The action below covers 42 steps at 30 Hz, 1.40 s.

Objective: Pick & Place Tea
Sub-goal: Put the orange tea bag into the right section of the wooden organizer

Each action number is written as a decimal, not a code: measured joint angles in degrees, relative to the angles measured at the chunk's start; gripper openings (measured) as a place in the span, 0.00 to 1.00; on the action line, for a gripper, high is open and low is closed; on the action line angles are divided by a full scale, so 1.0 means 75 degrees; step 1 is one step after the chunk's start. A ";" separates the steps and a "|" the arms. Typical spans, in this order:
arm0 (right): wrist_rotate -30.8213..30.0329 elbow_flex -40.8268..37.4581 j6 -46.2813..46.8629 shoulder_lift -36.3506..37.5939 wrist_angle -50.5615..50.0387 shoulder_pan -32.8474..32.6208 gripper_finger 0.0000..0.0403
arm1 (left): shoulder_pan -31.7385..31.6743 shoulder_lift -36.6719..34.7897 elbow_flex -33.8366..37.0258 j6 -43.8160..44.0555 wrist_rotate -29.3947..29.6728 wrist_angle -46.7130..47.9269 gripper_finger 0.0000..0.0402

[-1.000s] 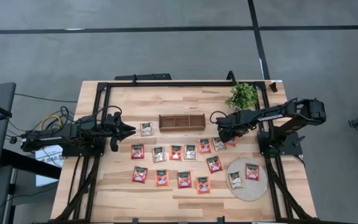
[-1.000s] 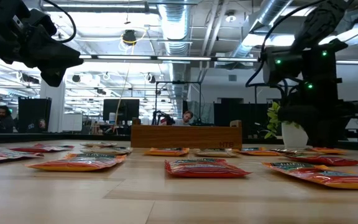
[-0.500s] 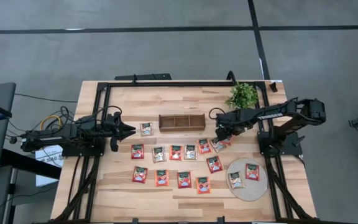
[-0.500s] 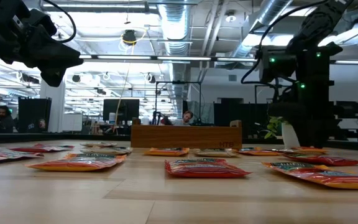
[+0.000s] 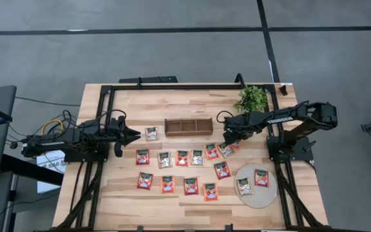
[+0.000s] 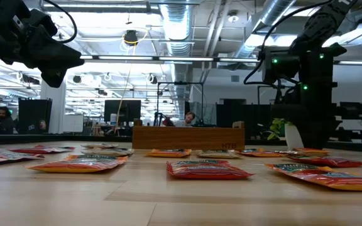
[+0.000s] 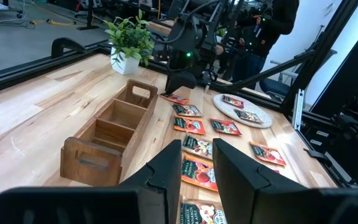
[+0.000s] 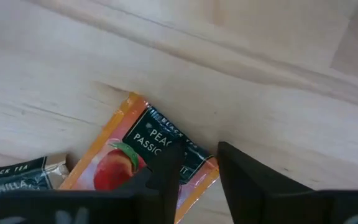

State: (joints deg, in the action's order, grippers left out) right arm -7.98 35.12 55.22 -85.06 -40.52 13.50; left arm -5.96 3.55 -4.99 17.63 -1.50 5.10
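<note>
Several flat tea sachets, red and pale, lie spread on the wooden table around; two lie on the round woven mat. My right gripper points down over a red peach sachet right of the wooden tray. Its fingers stand a narrow gap apart: one over the sachet, the other just off its corner. A pale sachet lies beside it. My left gripper hovers level at the table's left, fingers slightly apart and holding nothing. My right gripper comes at the red sachet from above, with the sachet's corner lying in the gap between its two fingers. The sachet lies flat on the table. I cannot tell whether the fingers touch it.
The three-compartment wooden tray stands at mid table. A potted plant stands at the far right, behind my right arm. A black frame runs along the table's edges. One pale sachet lies in front of my left gripper.
My right gripper has shifted slightly toward the table's left edge and tipped a little over the red sachet, and its fingers are closing. That sachet has slid a little to the left; most others have stayed where they were.
</note>
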 joint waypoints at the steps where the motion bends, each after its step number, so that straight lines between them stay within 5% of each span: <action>1: -0.0067 -0.0001 0.0030 -0.0004 -0.0014 0.0000 0.21 | -0.0003 0.0000 0.0000 0.0000 0.0003 0.0000 0.21; 14: -0.0368 0.0019 -0.0413 -0.0017 -0.0191 0.0003 0.01 | -0.0001 0.0000 0.0000 -0.0001 0.0003 0.0000 0.21; 28: -0.0670 0.1053 -0.1053 -0.0082 -0.1419 -0.0127 0.00 | -0.0003 0.0000 0.0000 -0.0016 0.0003 -0.0002 0.21; 42: -0.1394 0.3226 -0.1975 -0.0058 -0.3205 -0.1094 0.00 | 0.0000 -0.0001 0.0000 -0.0032 0.0003 -0.0002 0.21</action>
State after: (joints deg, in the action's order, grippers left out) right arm -18.44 59.32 40.41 -85.49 -64.55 5.29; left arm -5.96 3.54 -4.99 17.39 -1.47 5.09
